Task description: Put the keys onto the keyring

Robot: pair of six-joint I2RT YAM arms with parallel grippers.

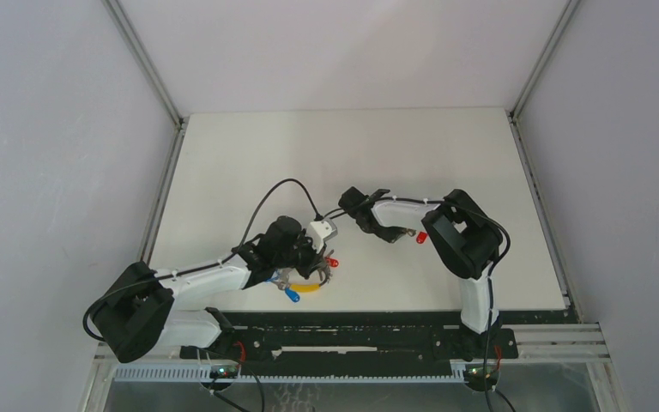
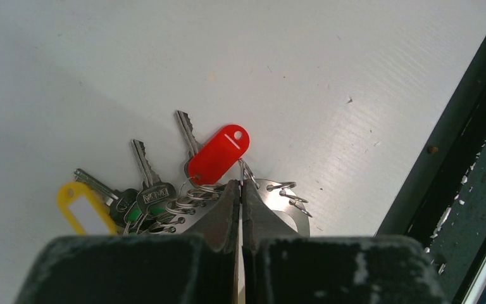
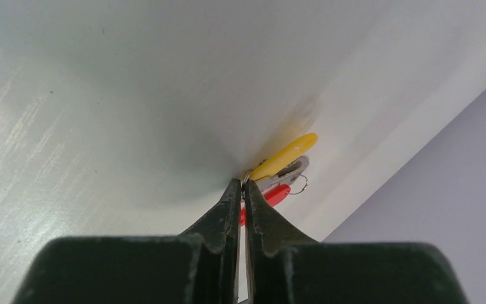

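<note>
1. Left hand [image 2: 240, 187]: fingers pressed together and clamped on the keyring [image 2: 283, 212]. It is held low over the bench [image 2: 354, 76], near the front edge.
2. Keyring: a grey metal ring at the left hand's fingertips, carrying several small wire loops. Seen from above, part of it is yellow.
3. Bunch on the keyring: a red tag [image 2: 219, 154], a yellow tag [image 2: 83, 209], green-headed keys [image 2: 126, 204] and bare silver blades. They are fanned out against the white surface. A blue head [image 1: 293, 295] shows from above.
4. Right hand [image 3: 242, 187]: fingers together, clamped on the keys [image 3: 285, 168]. It pinches them at the small wire loop that joins them.
5. Keys: they stick out beyond the right hand's fingertips. The yellow head [image 3: 286, 154] is uppermost, a silver piece sits in the middle, and the red head [image 3: 272, 196] is lowest. I cannot tell whether they touch the bench.
6. Spacing: from above, the right hand and its keys sit to the right of the left hand and the keyring. The two are near each other but not touching.
</note>
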